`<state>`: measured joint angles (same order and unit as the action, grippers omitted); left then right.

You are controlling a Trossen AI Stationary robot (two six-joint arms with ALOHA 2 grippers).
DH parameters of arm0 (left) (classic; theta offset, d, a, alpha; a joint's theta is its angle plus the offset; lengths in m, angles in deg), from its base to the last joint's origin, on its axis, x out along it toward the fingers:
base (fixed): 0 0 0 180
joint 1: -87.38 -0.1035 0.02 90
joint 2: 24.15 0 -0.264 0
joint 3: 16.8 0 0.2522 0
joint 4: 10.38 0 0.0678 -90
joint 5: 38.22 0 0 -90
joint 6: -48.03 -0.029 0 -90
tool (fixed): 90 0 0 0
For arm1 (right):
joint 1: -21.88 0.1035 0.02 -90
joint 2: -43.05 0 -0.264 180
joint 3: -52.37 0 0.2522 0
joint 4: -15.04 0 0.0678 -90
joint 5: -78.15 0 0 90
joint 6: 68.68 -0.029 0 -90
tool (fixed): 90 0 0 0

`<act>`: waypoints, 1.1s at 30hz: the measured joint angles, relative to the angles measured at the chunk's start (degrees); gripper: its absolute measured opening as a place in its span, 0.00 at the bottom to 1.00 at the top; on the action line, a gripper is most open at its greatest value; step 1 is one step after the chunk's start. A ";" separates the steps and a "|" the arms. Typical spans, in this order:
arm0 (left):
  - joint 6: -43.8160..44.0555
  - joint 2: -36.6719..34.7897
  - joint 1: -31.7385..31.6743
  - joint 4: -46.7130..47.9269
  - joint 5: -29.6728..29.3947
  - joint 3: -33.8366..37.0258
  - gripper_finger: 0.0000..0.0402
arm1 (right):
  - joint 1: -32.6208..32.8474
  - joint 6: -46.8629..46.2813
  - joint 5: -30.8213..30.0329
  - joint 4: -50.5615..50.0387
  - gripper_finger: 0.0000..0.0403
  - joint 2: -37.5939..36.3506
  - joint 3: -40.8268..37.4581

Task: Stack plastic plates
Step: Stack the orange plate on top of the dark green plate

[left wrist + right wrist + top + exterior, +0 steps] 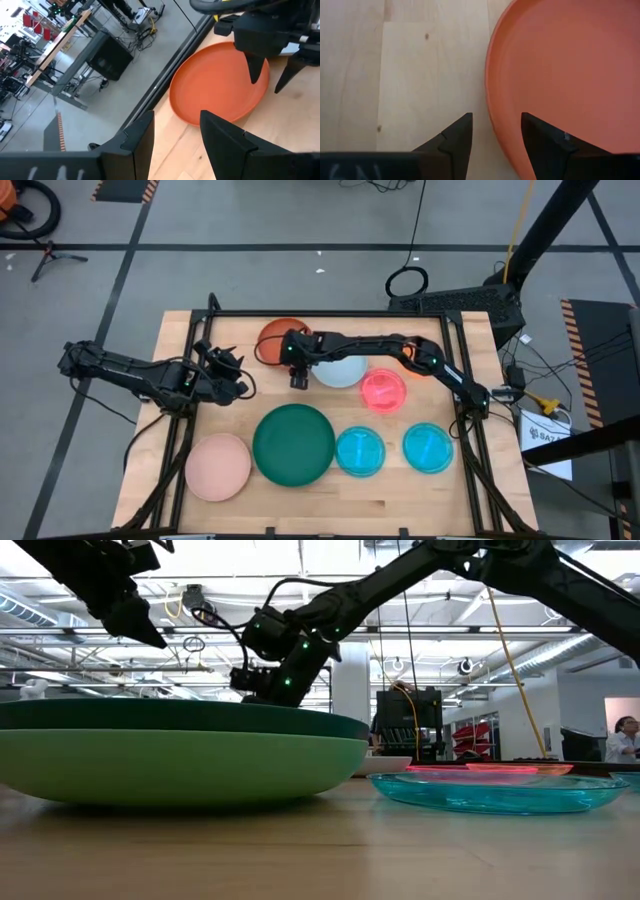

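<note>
The rust orange plate (277,335) lies flat at the far edge of the table (400,490), left of centre. It looks light, rigid and smooth, prob. slippery plastic, with a thin raised rim. That rim is the only place to take hold: 1 finger inside the lip, 1 outside, pinching the edge.

My right gripper (496,131) hangs above the plate's near-right rim, fingers a moderate gap apart and holding nothing. In the right wrist view the rim runs just under that gap, so 1 finger sits over bare wood and the other over the plate's inside. I can't tell whether the fingertips touch the plate yet.

My left gripper (177,131) is also parted and empty. It waits over the left side of the table, pointed toward the same plate.

Other plates spread outward from there. A pale blue plate (345,370) sits just right of the rust one, partly under my right arm, w/ a hot pink plate (384,391) right of that. Along the near row, from left: a salmon pink plate (217,466), a dark green plate (293,442) resting on a light green plate (180,768), then 2 translucent blue plates (359,452), side by side.

A person (622,738) stands far off in the room.
</note>
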<state>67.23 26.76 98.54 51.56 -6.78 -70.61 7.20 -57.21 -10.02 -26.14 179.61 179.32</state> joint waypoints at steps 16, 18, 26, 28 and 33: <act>0.01 0.00 0.11 0.00 -0.04 0.00 0.41 | 0.13 3.49 -0.05 1.25 0.12 0.83 -0.04; 0.02 0.00 0.20 -0.02 -0.04 0.00 0.41 | 0.36 5.00 -0.34 1.49 0.06 0.68 -0.04; 0.00 0.02 0.22 -1.28 -0.66 0.00 0.41 | 3.07 10.44 -8.19 0.15 0.01 -3.21 -0.17; 0.17 0.00 0.54 -1.74 -1.17 0.00 0.41 | 3.82 10.96 -9.07 -0.80 0.01 -5.31 -0.17; 1.61 0.02 2.68 -1.78 -1.98 0.00 0.41 | 5.43 9.46 -9.30 -7.08 0.01 -11.03 -0.11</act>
<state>68.85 26.79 101.22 49.78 -8.76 -70.61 12.63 -47.75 -19.32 -33.22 168.58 179.21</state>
